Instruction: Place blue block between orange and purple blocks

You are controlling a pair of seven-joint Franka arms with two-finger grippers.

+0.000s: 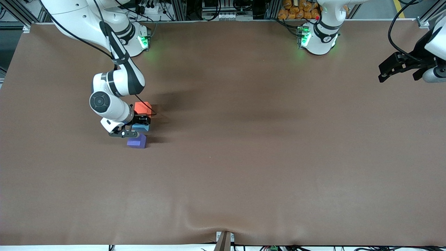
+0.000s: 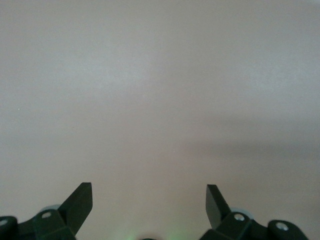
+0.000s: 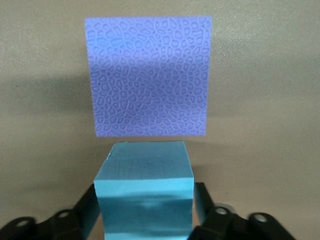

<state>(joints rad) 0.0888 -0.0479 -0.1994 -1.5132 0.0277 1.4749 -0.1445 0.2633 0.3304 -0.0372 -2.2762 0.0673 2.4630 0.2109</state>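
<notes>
The blue block (image 1: 142,128) stands released on the table between the opening fingers of my right gripper (image 1: 138,124), between the orange block (image 1: 143,107) and the purple block (image 1: 137,141). The orange block lies farther from the front camera and the purple block nearer. In the right wrist view the blue block (image 3: 143,172) fills the space between the gripper's (image 3: 145,207) fingers, with the purple block (image 3: 147,75) just past it. My left gripper (image 1: 395,69) is open and empty at the left arm's end of the table; it also shows in the left wrist view (image 2: 150,195).
The brown table (image 1: 244,157) holds nothing else. The right arm's wrist and elbow (image 1: 111,94) hang over the blocks. A clamp (image 1: 224,240) sits at the table's near edge.
</notes>
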